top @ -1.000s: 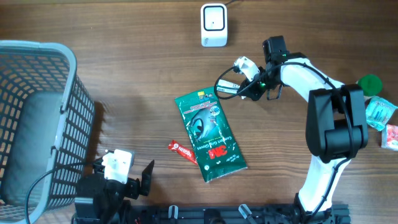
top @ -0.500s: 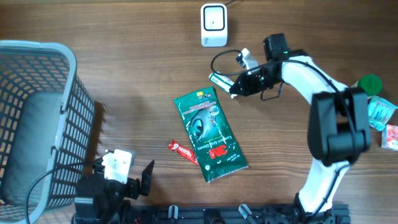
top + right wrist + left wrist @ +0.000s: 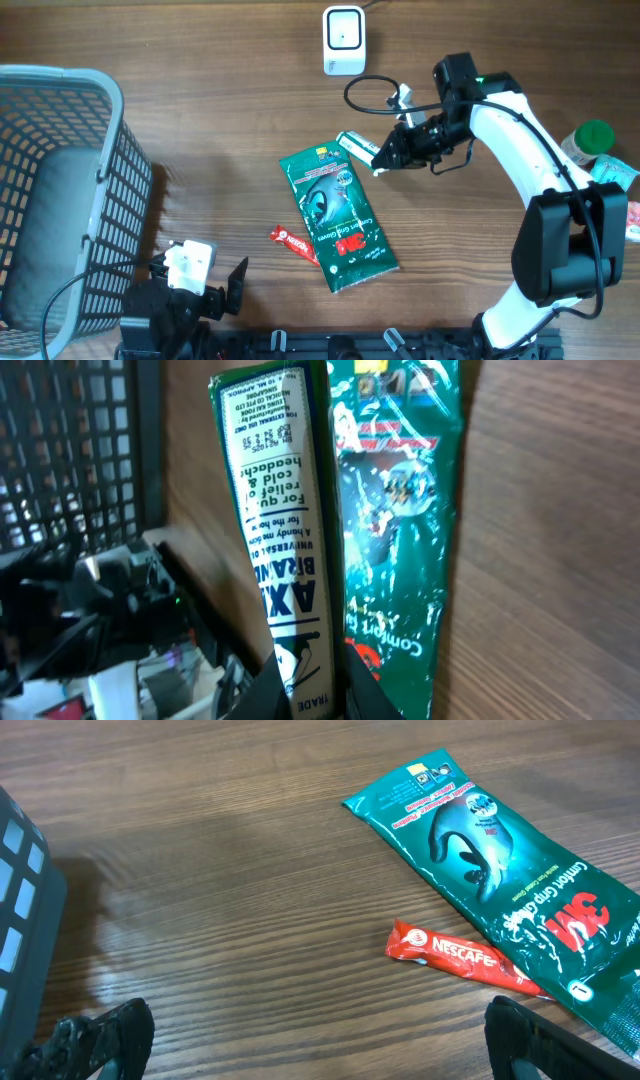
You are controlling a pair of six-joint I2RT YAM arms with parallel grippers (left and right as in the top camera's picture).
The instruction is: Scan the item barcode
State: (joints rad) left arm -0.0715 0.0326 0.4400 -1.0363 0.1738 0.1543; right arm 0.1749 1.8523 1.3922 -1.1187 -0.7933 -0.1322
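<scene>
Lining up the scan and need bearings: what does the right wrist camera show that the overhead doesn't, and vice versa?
Right wrist only: the printed text on the small box, pinched in the right gripper; no barcode shows on that face. Overhead only: the white scanner and the green-capped bottle. Both: the box, the green glove pack and the mesh basket.

Overhead downward; wrists close, probably sharing green packet (image 3: 338,218).

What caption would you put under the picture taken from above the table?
Right claw grips a small green-and-white box beside a green glove packet, with a white scanner nearby.
</scene>
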